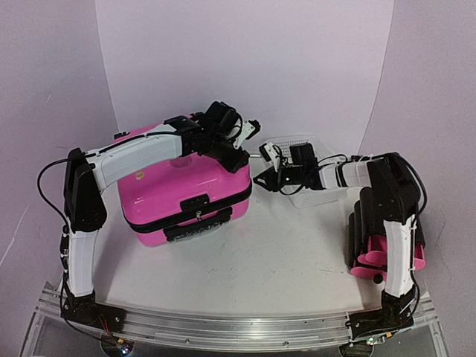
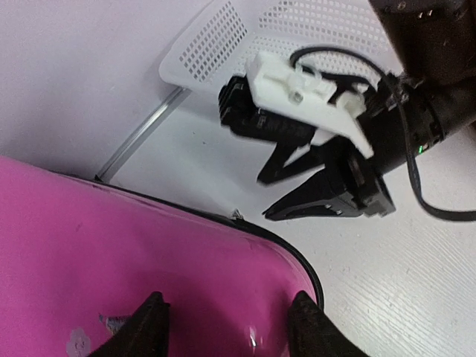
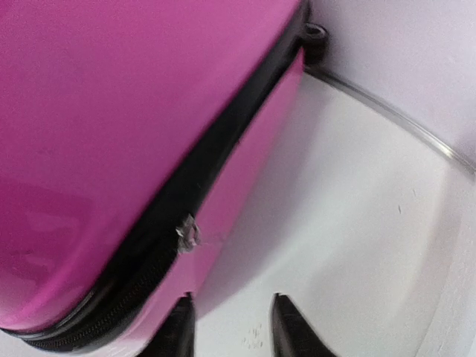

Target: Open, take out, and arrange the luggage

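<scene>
I see the hot-pink hard-shell suitcase (image 1: 178, 197) on the white bench (image 1: 282, 253); left jaws hang released over its lid, right jaws released beside its black zipper band (image 3: 223, 141).

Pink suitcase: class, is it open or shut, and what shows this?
Shut. The pink suitcase has its lid flush on the base; the black zipper band shows no gap.

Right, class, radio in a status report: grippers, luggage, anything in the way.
Left gripper open above lid. Right gripper open beside zipper pull. Luggage closed. Basket close by right gripper.
</scene>
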`<state>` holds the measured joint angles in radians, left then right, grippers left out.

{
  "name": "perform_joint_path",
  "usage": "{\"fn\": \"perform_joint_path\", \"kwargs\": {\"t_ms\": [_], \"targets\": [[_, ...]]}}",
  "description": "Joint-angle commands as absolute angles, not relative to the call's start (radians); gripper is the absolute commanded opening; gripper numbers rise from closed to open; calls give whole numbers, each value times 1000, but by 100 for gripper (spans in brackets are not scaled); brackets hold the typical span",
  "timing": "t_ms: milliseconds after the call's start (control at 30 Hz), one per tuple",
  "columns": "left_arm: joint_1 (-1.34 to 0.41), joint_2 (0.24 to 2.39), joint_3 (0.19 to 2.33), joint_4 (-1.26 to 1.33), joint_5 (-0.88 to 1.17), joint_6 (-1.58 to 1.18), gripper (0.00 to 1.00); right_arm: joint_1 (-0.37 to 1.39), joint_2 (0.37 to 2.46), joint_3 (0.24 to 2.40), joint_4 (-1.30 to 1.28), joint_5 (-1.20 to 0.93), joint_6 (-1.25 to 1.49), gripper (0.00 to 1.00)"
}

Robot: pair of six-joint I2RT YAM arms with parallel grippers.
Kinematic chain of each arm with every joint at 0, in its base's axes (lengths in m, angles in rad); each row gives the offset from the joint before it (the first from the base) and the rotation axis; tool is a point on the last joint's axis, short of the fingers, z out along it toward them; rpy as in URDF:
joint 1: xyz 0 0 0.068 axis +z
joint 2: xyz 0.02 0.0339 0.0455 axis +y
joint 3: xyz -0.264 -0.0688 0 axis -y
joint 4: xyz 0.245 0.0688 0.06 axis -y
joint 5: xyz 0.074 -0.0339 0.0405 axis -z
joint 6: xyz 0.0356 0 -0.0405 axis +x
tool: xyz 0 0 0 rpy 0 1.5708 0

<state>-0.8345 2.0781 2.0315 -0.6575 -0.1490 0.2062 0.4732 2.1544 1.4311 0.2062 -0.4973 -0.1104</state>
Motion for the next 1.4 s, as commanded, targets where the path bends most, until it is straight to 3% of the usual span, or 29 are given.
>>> {"fn": "perform_joint_path", "kwargs": {"t_ms": [0,133,200,233,367,533,667,767,867,1033,1367], "targets": [[-804,2002,2063,-963,-172,157,62,461,1919,1380,-2,-332,-79,52],[-770,1880,2036,-971,-38,60,75,463,1790,1356,-231,-287,26,71],[-748,1797,1963,-970,56,-16,80,475,1740,1322,-266,-332,113,96],[-740,1765,1925,-969,97,-55,83,492,1720,1306,-277,-365,152,98],[-736,1634,1746,-949,201,-213,88,602,1675,1263,-268,-390,248,98],[-797,1418,1385,-654,241,-498,85,630,1687,1244,-255,-393,429,98],[-905,1267,1078,-314,66,-666,79,628,1673,1232,-260,-376,445,98],[-1013,1218,928,-142,-214,-679,77,628,1657,1220,-264,-369,443,98],[-1067,1268,909,-105,-369,-644,73,629,1658,1208,-265,-370,449,98],[-1084,1363,897,-87,-509,-762,55,630,1629,1164,-264,-352,455,98],[-1126,1529,954,-83,-698,-847,54,630,1529,1086,-262,-259,400,98]]}}
